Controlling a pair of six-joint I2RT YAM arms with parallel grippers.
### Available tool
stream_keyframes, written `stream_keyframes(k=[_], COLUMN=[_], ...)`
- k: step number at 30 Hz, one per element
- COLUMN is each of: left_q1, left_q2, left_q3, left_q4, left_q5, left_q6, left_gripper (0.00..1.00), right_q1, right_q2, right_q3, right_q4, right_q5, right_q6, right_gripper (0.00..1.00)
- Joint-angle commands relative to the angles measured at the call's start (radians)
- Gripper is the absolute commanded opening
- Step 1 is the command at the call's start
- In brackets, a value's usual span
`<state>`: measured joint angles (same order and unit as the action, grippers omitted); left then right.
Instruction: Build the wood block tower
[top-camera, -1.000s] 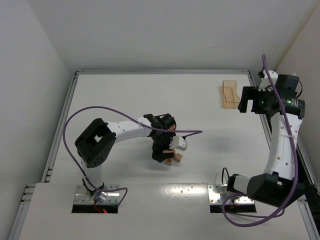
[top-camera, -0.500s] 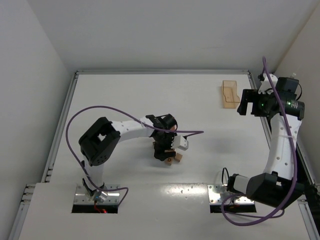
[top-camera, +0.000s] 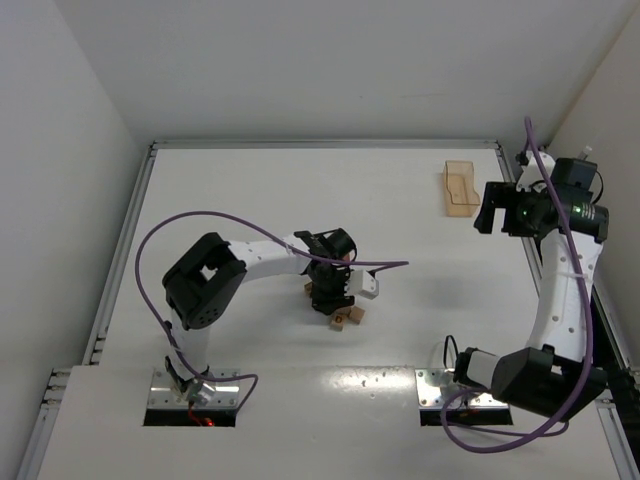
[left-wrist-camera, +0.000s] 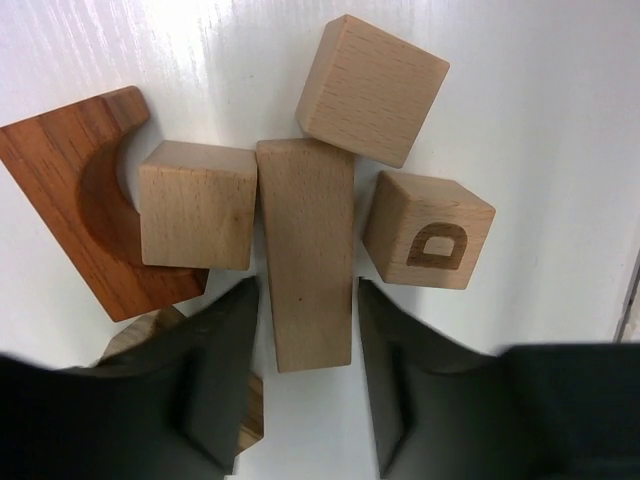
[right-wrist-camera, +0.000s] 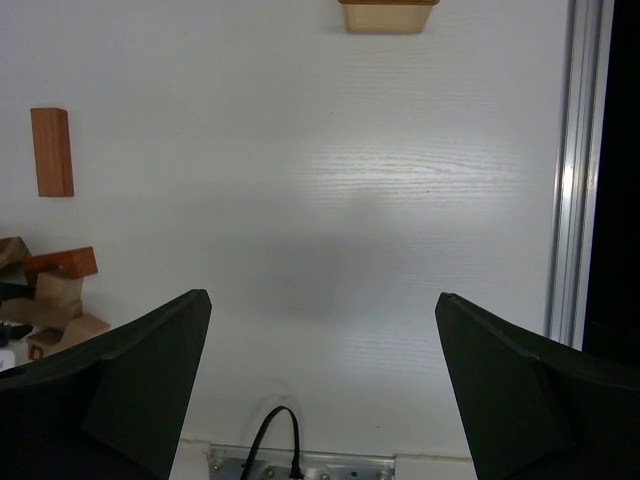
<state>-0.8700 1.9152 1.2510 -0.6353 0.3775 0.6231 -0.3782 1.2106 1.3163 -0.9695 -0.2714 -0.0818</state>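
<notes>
In the left wrist view my left gripper (left-wrist-camera: 305, 300) is open and points down over a cluster of wood blocks on the table. Its fingers (left-wrist-camera: 225, 370) straddle the near end of a tan bar (left-wrist-camera: 305, 230), with a thin gap on each side. A plain tan cube (left-wrist-camera: 195, 205) and a reddish-brown arch (left-wrist-camera: 65, 200) lie left of the bar. A second plain cube (left-wrist-camera: 372, 88) lies beyond it and a cube lettered D (left-wrist-camera: 428, 230) to its right. In the top view the left gripper (top-camera: 333, 298) hides most of the blocks (top-camera: 347, 319). No stacked tower shows. My right gripper (top-camera: 490, 205) is open, empty and held high.
A translucent tan tray (top-camera: 459, 188) sits at the back right and also shows in the right wrist view (right-wrist-camera: 388, 15). A separate reddish-brown bar (right-wrist-camera: 51, 152) lies apart from the cluster (right-wrist-camera: 55, 290). A metal rail (right-wrist-camera: 570, 170) runs along the table's right edge.
My left arm's elbow has swung right and the wrist has settled more directly over the blocks. The blocks and the right arm have hardly moved.
</notes>
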Motion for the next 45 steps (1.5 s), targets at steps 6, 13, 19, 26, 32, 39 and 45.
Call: stream_keyframes(k=[6, 13, 19, 26, 32, 39, 45], left_q1=[-0.029, -0.072, -0.119, -0.063, 0.170, 0.315, 0.325], left_q2=[-0.031, -0.249, -0.425, -0.495, -0.412, -0.193, -0.022], left_q3=[-0.001, -0.073, -0.009, 0.079, 0.159, 0.182, 0.219], left_q4=[0.016, 0.039, 0.011, 0.042, -0.017, -0.041, -0.020], left_q5=[0.026, -0.043, -0.222, -0.667, -0.600, -0.425, -0.327], left_q6=[0.007, -0.083, -0.282, -0.664, -1.008, -1.210, -1.275], left_gripper=[0.05, 0.00, 0.00, 0.00, 0.00, 0.00, 0.00], right_q1=[-0.007, -0.007, 0.002, -0.007, -0.007, 0.005, 0.015], right_q2=[-0.046, -0.066, -0.066, -0.022, 0.015, 0.015, 0.024], right_q3=[-0.019, -0.065, -0.074, -0.123, -0.092, -0.039, -0.009], right_q4=[0.017, 0.026, 0.044, 0.080, 0.080, 0.071, 0.038], right_q5=[-0.028, -0.086, -0.107, -0.140, -0.127, -0.107, -0.051], right_q6=[0.010, 0.031, 0.054, 0.223, 0.301, 0.369, 0.382], right_gripper=[0.93, 0.93, 0.93, 0.93, 0.93, 0.93, 0.93])
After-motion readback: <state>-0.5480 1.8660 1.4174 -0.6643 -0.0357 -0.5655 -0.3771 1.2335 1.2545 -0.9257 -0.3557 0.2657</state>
